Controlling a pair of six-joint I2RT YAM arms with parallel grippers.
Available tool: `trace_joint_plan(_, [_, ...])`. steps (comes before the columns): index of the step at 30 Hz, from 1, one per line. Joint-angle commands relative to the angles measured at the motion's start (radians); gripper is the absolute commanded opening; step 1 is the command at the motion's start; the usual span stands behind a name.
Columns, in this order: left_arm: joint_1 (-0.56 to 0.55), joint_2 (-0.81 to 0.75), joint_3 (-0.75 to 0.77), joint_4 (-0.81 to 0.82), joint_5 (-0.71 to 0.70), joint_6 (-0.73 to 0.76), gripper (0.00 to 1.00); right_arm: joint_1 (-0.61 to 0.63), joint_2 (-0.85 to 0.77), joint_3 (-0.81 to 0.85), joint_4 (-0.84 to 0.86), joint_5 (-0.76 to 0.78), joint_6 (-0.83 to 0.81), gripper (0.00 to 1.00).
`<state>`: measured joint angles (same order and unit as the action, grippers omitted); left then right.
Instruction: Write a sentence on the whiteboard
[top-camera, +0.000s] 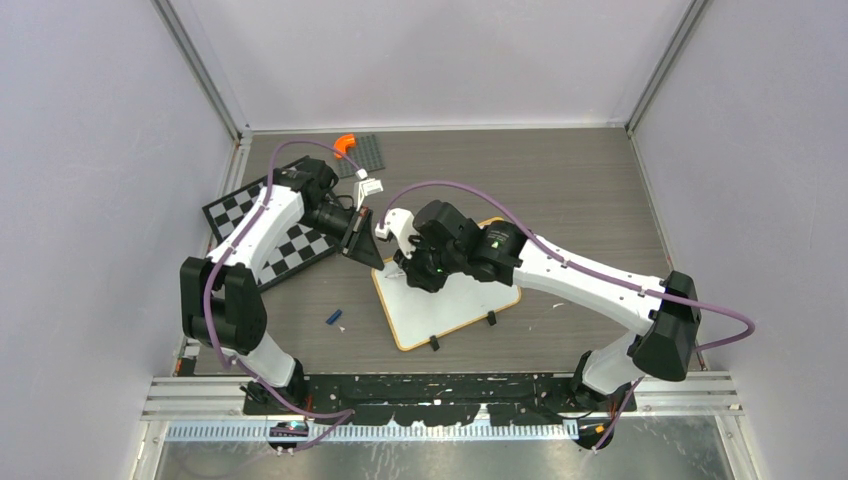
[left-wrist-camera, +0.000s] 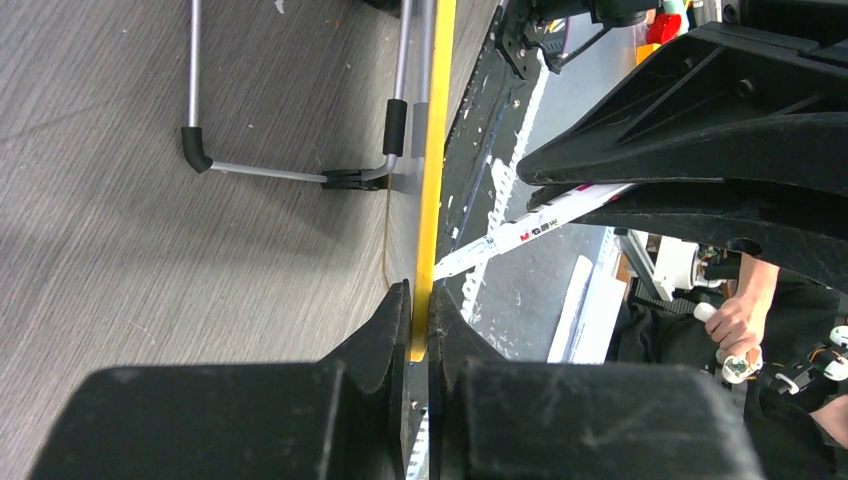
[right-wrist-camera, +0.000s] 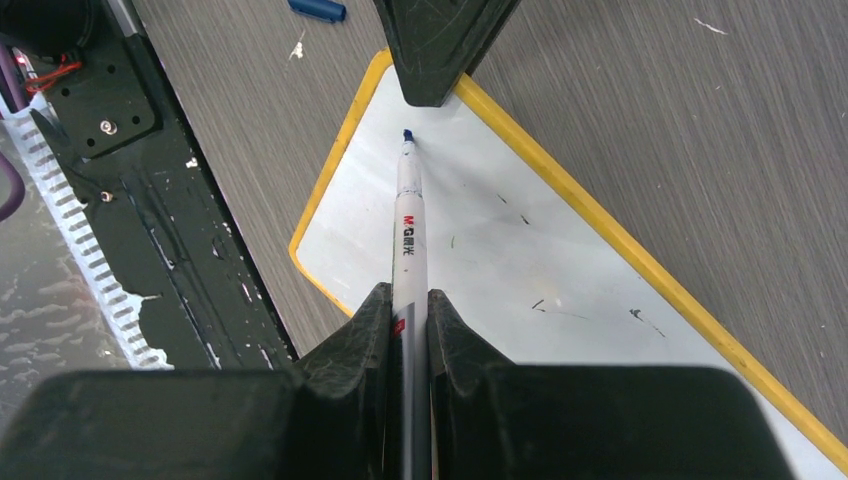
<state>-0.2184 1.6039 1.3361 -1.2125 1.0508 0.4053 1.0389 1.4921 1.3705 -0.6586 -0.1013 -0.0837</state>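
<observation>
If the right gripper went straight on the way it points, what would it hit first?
Probably the whiteboard: the right gripper's marker tip aims at its white surface, just short of the left gripper clamping the rim.

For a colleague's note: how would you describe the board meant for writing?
On the table, look at the middle, below the right pincer holding a marker. The whiteboard is there: plain white with a yellow rim, unlike the checkered board further left.

Whiteboard: yellow rim, face-up, few dark specks.
</observation>
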Motion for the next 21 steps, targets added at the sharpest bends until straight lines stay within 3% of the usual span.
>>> trace_joint_plan(1, [0.002, 0.005, -0.005, 0.007, 0.009, 0.004, 0.0, 0.004, -0.031, -0.016, 0.019, 0.044, -0.02, 0.0])
trace_joint_plan(10, [0.002, 0.005, -0.003, 0.003, 0.008, 0.007, 0.0, 0.003, -0.061, -0.087, 0.011, 0.051, -0.02, 0.0])
trace_joint_plan(21, [0.002, 0.003, -0.002, -0.004, 0.008, 0.009, 0.0, -0.009, -0.05, 0.004, 0.01, 0.088, -0.038, 0.0])
